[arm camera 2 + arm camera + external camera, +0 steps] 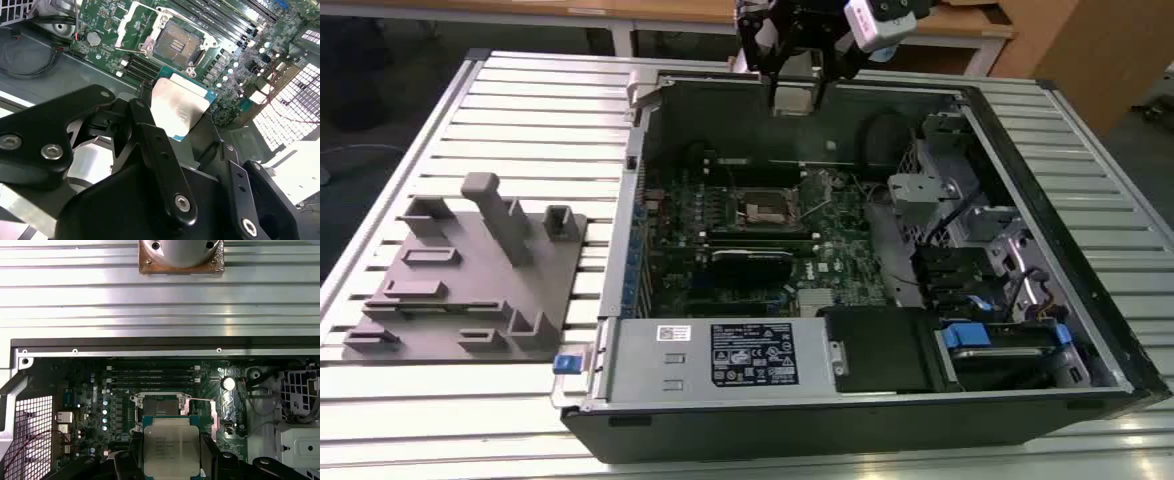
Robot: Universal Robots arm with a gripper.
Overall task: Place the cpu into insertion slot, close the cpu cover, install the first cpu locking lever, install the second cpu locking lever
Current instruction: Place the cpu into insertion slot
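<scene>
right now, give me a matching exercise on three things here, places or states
1. silver-grey square cpu
2. tan-gold square insertion slot
3. grey moulded plastic fixture

a. on the slatted metal table, outside the black computer case
b. gripped in the black tool
c. bare, nothing seated in it

Pairs: 1-b, 2-c, 3-a

The exterior view looks steeply down on the whole open computer case [854, 420]. Both wrist views look past the gripper [180, 112] [170, 455], close above the motherboard [105, 30] [100, 390], sharing the insertion slot [177, 45] [159, 407].
</scene>
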